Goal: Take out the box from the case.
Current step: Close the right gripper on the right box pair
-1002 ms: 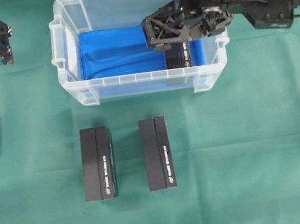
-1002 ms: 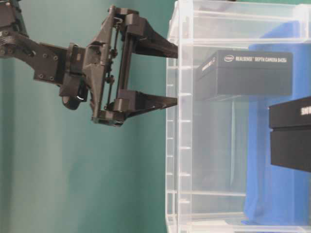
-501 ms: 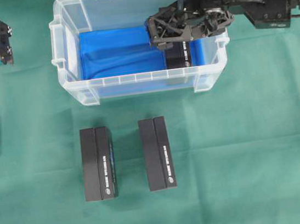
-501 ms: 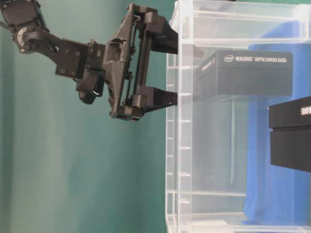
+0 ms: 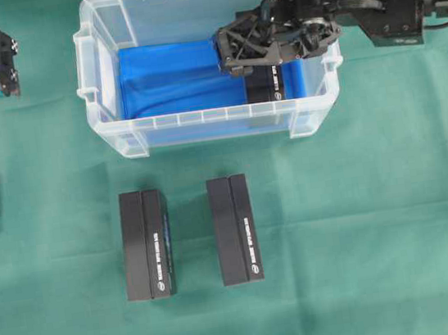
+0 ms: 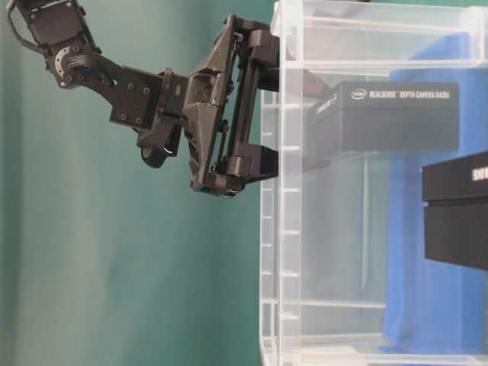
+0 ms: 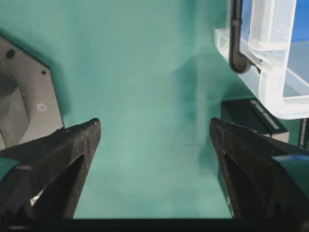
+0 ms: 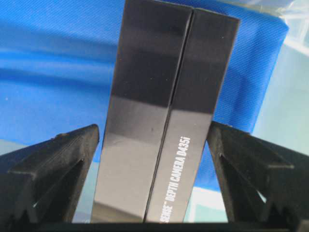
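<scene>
1. Inside the case (image 5: 109, 108), at its right end, the box (image 5: 264, 86) lies flat on the blue cloth (image 5: 171, 79) that lines the bottom.
2. The right tool (image 5: 246, 53) is lowered into the case over the box with its fingers wide apart; in the right wrist view one finger (image 8: 53, 169) stands to each side of the box (image 8: 159, 121), neither clearly touching it. Judging by this, the tool is straddling the narrow width so it can close on the long sides.
3. The box is long, slim and black, glossy enough to show reflections, with a seam down its length and white lettering reading "DEPTH CAMERA D435i".
4. The left tool (image 7: 154, 145) is also spread open and holds nothing; it hangs over the green counter (image 5: 364, 223) beside the case's left end, probably parked clear.
5. Two more black boxes (image 5: 146, 244) lie side by side on the counter in front of the case.
</scene>
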Robot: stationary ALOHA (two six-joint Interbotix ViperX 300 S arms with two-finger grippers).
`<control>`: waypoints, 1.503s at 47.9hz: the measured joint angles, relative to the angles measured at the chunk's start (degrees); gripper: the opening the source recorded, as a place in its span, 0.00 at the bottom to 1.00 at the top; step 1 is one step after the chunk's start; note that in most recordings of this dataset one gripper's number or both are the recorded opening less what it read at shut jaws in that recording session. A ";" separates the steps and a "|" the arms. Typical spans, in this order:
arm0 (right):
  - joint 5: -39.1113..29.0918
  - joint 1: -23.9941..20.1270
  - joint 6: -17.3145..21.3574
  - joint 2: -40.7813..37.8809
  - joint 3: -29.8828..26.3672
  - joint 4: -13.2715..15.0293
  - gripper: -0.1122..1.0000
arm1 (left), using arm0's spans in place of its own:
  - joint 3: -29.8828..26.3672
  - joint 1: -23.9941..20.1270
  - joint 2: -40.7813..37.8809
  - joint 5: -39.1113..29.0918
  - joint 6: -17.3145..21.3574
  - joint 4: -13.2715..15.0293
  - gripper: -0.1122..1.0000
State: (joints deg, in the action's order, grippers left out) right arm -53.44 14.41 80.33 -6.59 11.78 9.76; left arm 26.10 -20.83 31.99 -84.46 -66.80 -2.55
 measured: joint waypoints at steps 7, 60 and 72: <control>0.00 0.09 0.00 -0.18 -0.09 0.09 0.92 | 0.00 0.00 0.00 0.00 0.00 0.00 0.97; -1.32 0.18 1.41 -1.14 -1.05 -0.18 0.70 | 0.00 0.44 0.00 0.09 -0.53 0.00 0.97; -4.75 0.44 1.58 -1.58 -1.85 -0.26 0.70 | 0.00 0.44 -0.09 0.00 -0.62 0.00 0.97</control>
State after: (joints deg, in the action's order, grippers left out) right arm -58.18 14.85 81.91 -8.17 9.93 9.49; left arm 26.10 -20.39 31.90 -84.46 -67.41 -2.55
